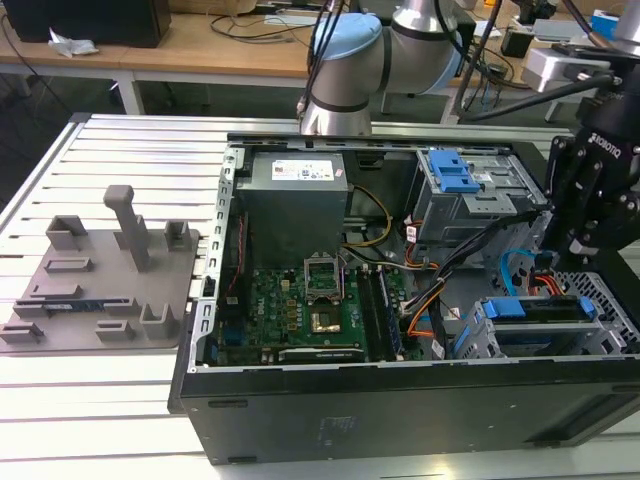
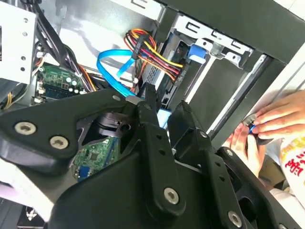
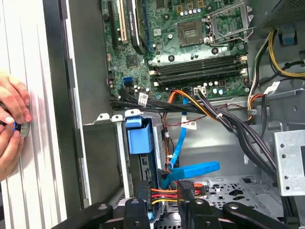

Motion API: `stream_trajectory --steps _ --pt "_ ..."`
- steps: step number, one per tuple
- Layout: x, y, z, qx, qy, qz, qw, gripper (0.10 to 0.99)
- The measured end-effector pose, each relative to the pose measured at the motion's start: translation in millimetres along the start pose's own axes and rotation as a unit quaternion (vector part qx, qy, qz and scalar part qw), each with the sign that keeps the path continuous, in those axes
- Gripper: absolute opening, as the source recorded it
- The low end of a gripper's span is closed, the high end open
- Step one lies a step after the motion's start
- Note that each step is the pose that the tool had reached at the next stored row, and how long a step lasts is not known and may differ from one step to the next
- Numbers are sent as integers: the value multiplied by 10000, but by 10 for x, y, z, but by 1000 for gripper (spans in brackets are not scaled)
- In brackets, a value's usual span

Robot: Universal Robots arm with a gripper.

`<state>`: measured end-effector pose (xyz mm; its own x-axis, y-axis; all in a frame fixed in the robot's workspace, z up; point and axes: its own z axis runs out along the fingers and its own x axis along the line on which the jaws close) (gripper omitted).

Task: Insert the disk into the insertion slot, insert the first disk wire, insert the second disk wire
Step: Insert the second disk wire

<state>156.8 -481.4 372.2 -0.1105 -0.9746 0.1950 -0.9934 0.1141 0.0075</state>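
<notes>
Right up close, the black claw (image 3: 164, 190) hangs over the end of the open computer case (image 1: 400, 400). It is part open, but I cannot tell if it holds anything. A bunch of red, orange and yellow wires (image 2: 157, 55) sits right at its tip. A flat blue cable (image 3: 195, 169) bends just beside them. A bit further in, the disk (image 3: 139, 138) in its blue frame sits inside the insertion slot (image 3: 119, 157), the low grey metal cage. Past that lies the green board (image 3: 190, 43). Far off, outside the case, a person's hands (image 3: 12, 124) pinch something small on the white table (image 3: 33, 57).
</notes>
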Motion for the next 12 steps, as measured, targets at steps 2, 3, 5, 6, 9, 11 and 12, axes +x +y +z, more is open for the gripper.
stream_trajectory --steps 2,3,5,6,9,11,12 --pt "1 11 0 5 48 1 10000 380" --pt "3 29 1 9 80 2 10000 380" --pt "7 68 2 12 111 3 9999 380" --pt "8 80 3 13 121 3 9999 380" --pt "10 103 5 16 142 3 9999 365" --pt "10 104 6 16 146 4 9999 290" --pt "10 104 6 16 147 4 9999 290"
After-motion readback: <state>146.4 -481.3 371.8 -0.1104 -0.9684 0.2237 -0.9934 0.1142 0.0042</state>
